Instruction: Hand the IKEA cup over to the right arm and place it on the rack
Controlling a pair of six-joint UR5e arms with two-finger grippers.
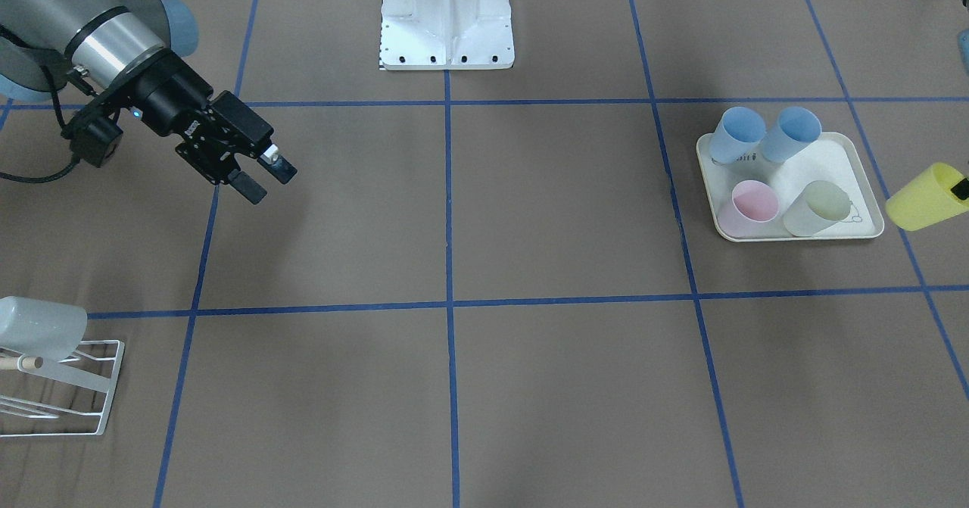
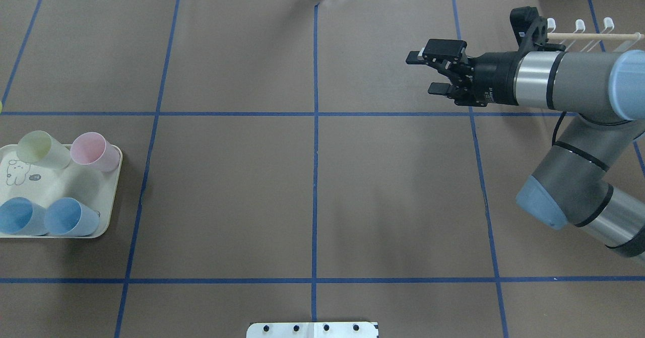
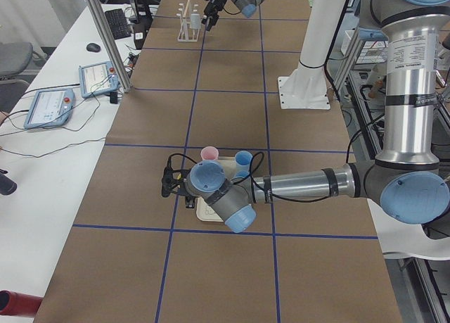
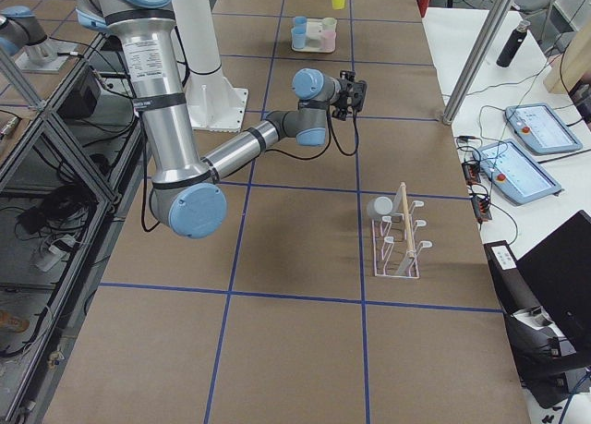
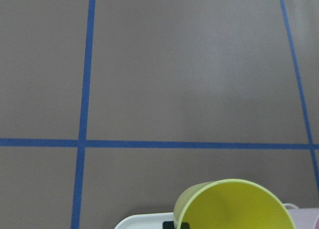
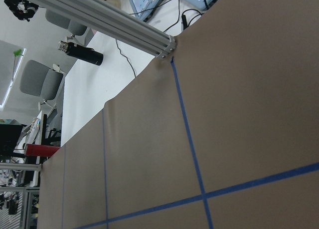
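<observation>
Now the left gripper (image 1: 961, 188) holds the yellow cup (image 1: 925, 197) tilted in the air at the table's (image 2: 393, 197) left end, just beside the cream tray (image 1: 836, 161) of four pastel cups (image 1: 738, 135). One black finger (image 5: 177, 224) shows inside the rim, so it seems to pinch the wall. Well apart on the right, the right gripper (image 2: 424, 72) hovers empty, fingers (image 2: 415, 56) spread, near the white rack (image 1: 83, 387), which carries a pale cup (image 1: 39, 328).

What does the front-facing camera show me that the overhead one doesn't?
Front-facing only: a pale cup on the rack, and the yellow cup in full beside the tray. Overhead only: the right arm back to its elbow, covering most of the rack. Both: the open, empty right gripper and the tray holding four cups.
</observation>
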